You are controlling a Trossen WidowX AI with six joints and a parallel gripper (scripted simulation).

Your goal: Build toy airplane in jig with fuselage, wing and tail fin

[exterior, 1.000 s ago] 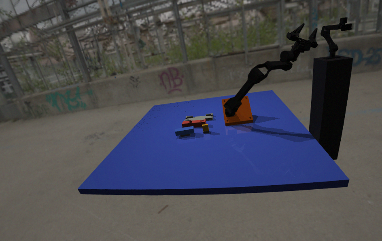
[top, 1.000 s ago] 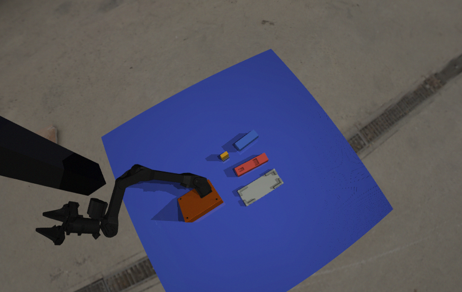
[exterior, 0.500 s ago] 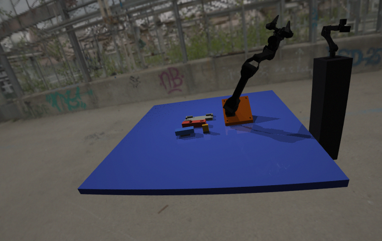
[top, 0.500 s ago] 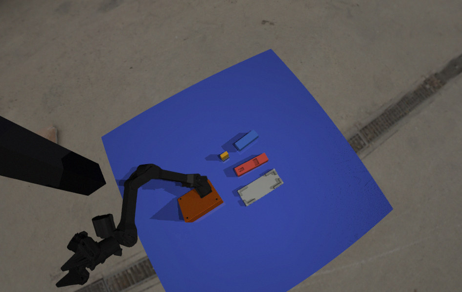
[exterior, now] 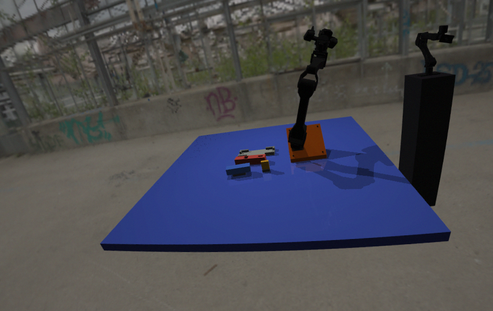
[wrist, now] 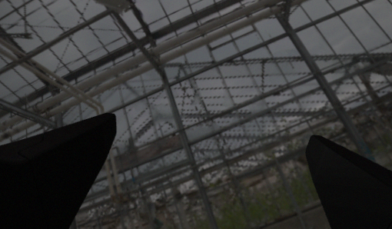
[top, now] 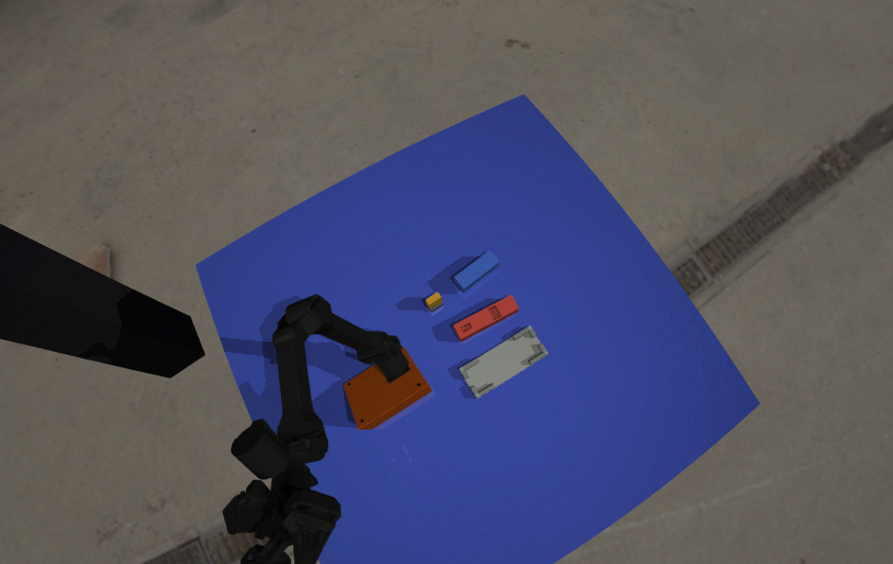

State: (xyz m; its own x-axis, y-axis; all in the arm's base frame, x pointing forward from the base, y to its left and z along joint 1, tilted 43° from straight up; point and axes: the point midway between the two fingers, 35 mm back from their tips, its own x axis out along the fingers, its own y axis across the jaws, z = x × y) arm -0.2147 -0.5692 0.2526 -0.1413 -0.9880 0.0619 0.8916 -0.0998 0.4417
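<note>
— Where is the gripper (exterior: 320,36) now, and what does it hold?

— I see it high above the orange base plate (exterior: 312,144), the arm almost upright. In the wrist view both fingers stand wide apart and only the roof frame shows between them, so it carries nothing.

— And the parts?

— All lie near the middle of the blue desk (top: 576,434), none assembled yet. The grey cradle (top: 503,361) is nearest to the base, the red fuselage (top: 485,317) just beside it, then the blue wing (top: 476,270) toward the far edge, and the small yellow tail fin (top: 434,301) near the wing.

— What do I advise for this step?

— I judge the fuselage goes first. I would bring the wrist down over it, turn the jaws across its narrow sides, and descend straight, because the cradle is close on one side and the fin on the other.

— Is there room?

— Yes, toward the right and near edges the desk is open. The black pillar (exterior: 426,135) stands at the left edge, so I would swing away from it
</note>
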